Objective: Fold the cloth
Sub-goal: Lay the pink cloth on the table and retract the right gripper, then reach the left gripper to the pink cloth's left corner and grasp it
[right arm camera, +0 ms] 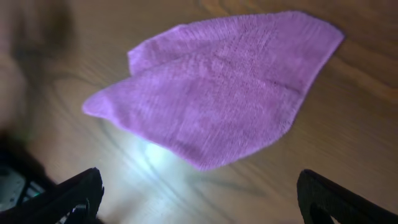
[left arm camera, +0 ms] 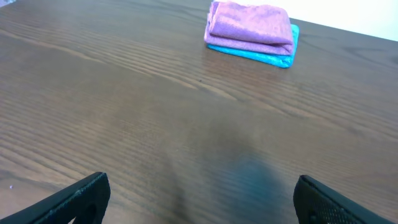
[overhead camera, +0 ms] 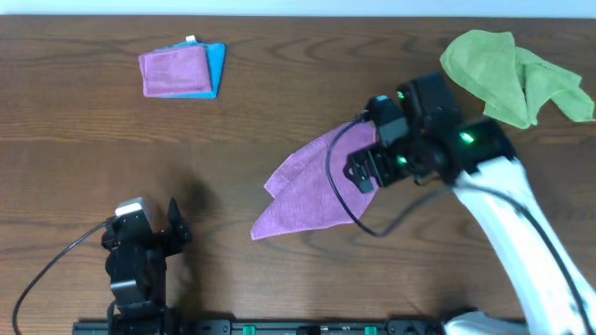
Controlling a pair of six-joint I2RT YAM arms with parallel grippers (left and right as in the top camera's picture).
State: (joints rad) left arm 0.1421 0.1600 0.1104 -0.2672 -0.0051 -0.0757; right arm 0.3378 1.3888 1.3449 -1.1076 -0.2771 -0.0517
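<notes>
Tabletop (overhead camera: 93, 140): dark wood grain, seen from overhead and from both wrists.

Cloth (overhead camera: 312, 191): purple-magenta, laid flat on the tabletop right of centre. From overhead its outline is tapered, narrow at the lower left and widening toward the upper right, where it is hidden under the right arm. In the right wrist view the cloth (right arm camera: 217, 87) is seen lying partly doubled. One layer is spread over another, and a strip of the under layer is exposed along the upper left edge. A bright glare is noted on the wood just beside its near edge.

Right fingers (overhead camera: 361, 175): held over the broad upper-right end of the cloth. In the wrist view the right fingers (right arm camera: 68, 199) are seen spread wide, one tip at each lower corner. Nothing is gripped between them, and the cloth is not touched by either tip.

Left fingers (overhead camera: 175, 223): parked at the lower left of the tabletop, well apart from the cloth. In the wrist view the left fingers (left arm camera: 74, 199) are likewise spread wide over bare wood, with nothing between them.

Folded purple cloth (overhead camera: 175, 72): a neat rectangle at the upper left, stacked on a blue cloth (overhead camera: 216, 67) whose edge is exposed at its right side. The same pair is seen from the left wrist: purple (left arm camera: 249, 25) on blue (left arm camera: 273, 57).

Green cloth (overhead camera: 512, 74): crumpled at the upper right corner, near the right arm and apart from the cloth.
</notes>
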